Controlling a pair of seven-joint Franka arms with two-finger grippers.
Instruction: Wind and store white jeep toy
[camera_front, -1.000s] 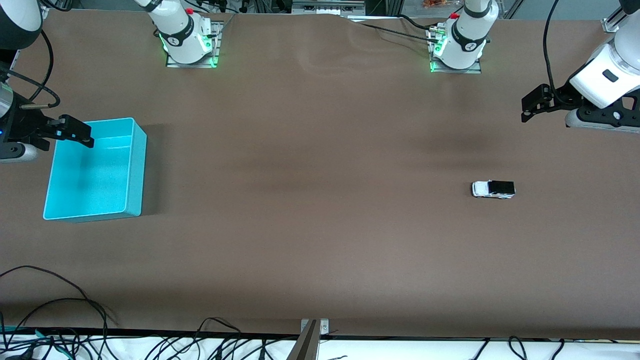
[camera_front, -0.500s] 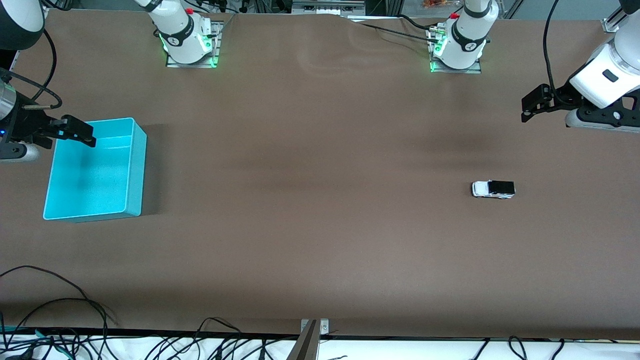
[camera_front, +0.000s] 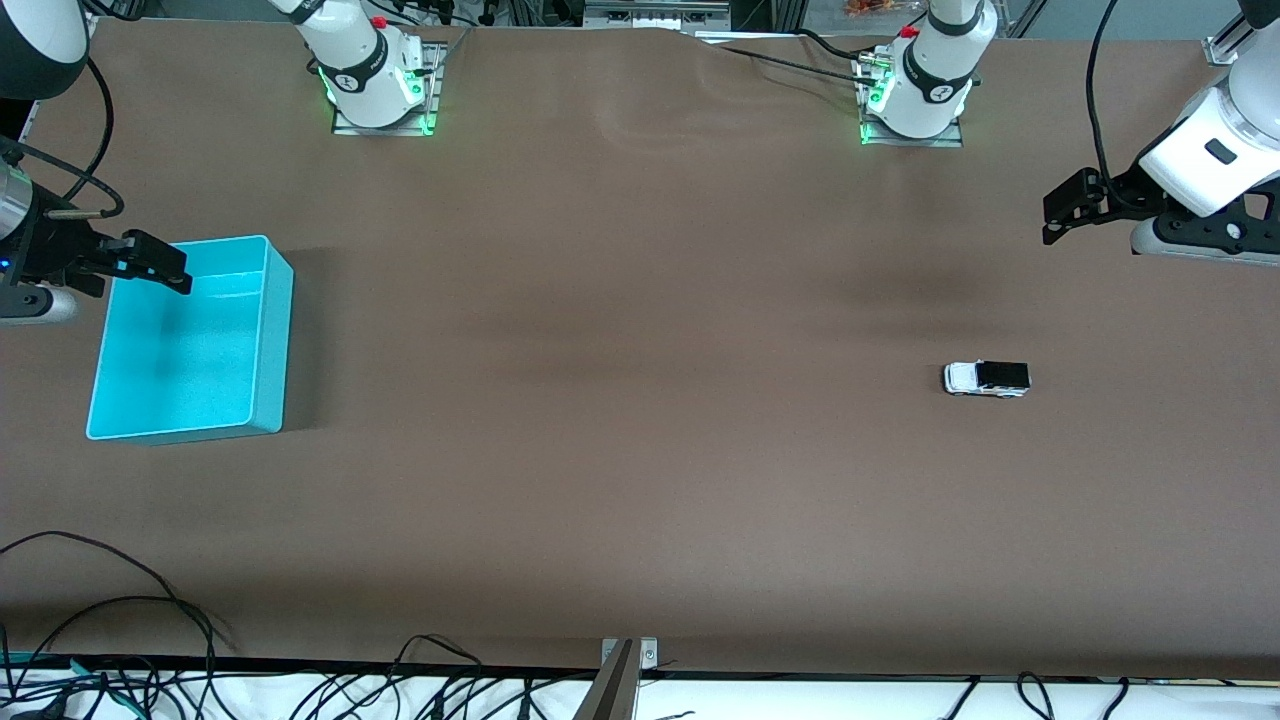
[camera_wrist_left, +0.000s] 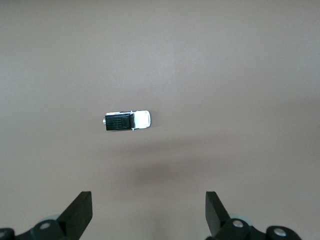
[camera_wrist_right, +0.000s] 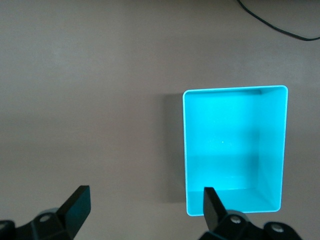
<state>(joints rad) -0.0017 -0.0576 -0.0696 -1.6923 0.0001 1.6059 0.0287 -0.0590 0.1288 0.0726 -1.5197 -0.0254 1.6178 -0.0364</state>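
Right now, reading the front view from its left edge across, I have the right gripper (camera_front: 150, 262) hanging over the corner of the turquoise bin (camera_front: 272, 340) at the right arm's end of the table, fingers spread and holding nothing; I judge it is parked there because the bin is where the toy ends up, so that arm waits. Further across lies a long stretch of bare brown table (camera_front: 620, 400), then the white jeep toy (camera_front: 986, 378) sitting on its wheels toward the left arm's end, well apart from the bin. Last comes the left gripper (camera_front: 1068, 208), up in the air over the table edge near the jeep, also spread wide and empty, which suits it for the pick and the winding. The left wrist view gives me what the front cannot: the jeep (camera_wrist_left: 127, 120) seen from above, black roof section and white hood distinct, with the fingertips (camera_wrist_left: 82, 210) open either side of the frame. The right wrist view shows the bin's (camera_wrist_right: 185, 150) inside, which looks empty, though shading along one wall makes me less sure
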